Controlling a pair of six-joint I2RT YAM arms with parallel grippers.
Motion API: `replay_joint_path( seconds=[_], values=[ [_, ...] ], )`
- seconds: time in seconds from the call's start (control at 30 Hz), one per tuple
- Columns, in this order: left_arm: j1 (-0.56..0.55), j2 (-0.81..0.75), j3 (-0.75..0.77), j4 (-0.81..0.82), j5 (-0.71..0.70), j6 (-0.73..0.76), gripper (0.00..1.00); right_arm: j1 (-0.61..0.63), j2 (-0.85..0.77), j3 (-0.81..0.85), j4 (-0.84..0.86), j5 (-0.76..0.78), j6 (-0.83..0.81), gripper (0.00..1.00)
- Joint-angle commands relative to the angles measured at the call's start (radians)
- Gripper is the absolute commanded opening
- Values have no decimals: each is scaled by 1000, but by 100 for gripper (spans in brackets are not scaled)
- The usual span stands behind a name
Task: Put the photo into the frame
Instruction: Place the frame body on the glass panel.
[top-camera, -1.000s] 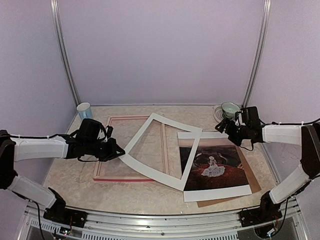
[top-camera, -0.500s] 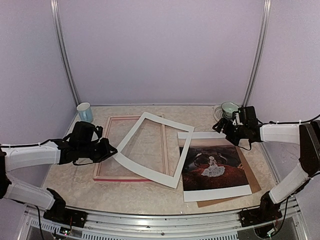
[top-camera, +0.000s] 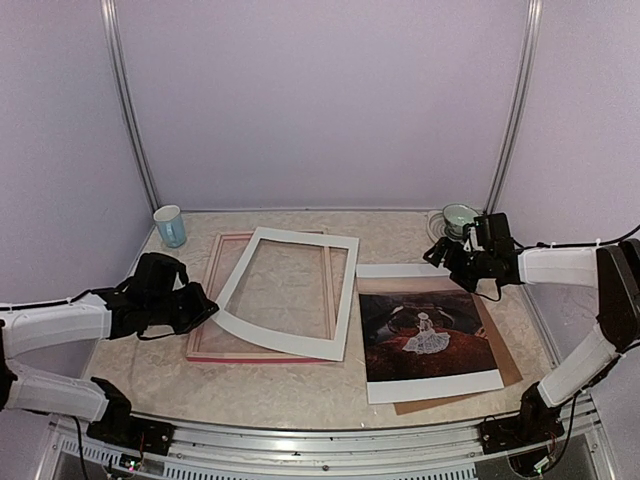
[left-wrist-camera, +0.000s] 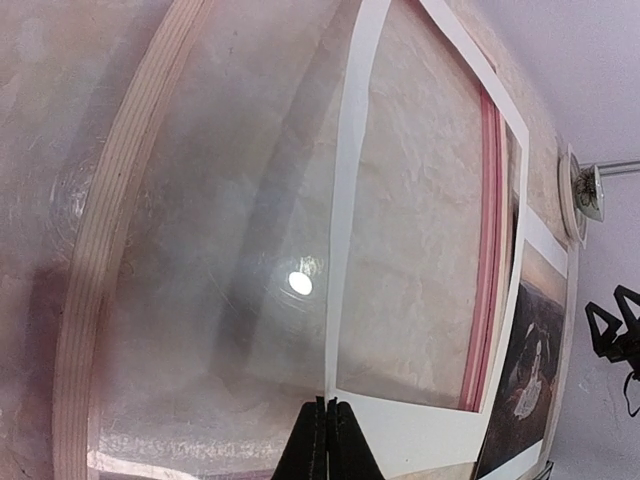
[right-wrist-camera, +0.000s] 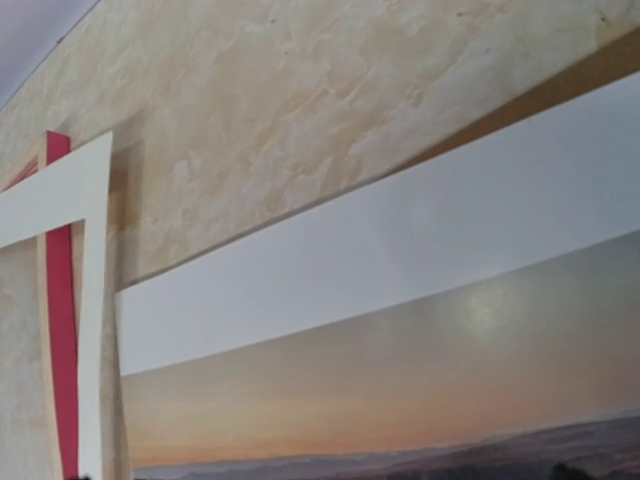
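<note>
Lying out, one photo (top-camera: 430, 335), one pink frame (top-camera: 216, 262), one white mat (top-camera: 343, 295)

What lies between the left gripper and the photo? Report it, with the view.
The white mat, its corner pinched by the left gripper, lies over the frame; together they fill the stretch up to the photo. Top external view shows it.

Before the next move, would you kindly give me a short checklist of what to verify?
1. Grip of the left hand on the white mat corner: ok, pinched shut.
2. Opening of the frame free for the photo: not ok, the mat lies across it.
3. The photo flat and uncovered on the backing board: ok.
4. The right hand open and empty near the photo's far edge: ok.
</note>
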Motion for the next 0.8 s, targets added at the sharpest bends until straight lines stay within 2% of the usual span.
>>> replay_joint_path(
  seconds=[0.0,0.33,0.77],
  values=[
    [7,-29,-25,-19,-45,-43,3,14,15,30,16,3,7,99],
    [6,-131,-45,-97,-129,-86,3,16,16,48,8,-3,-2,99],
    [0,-225,-68,-192,-156,-121,3,19,5,44,10,-11,-5,99]
  ],
)
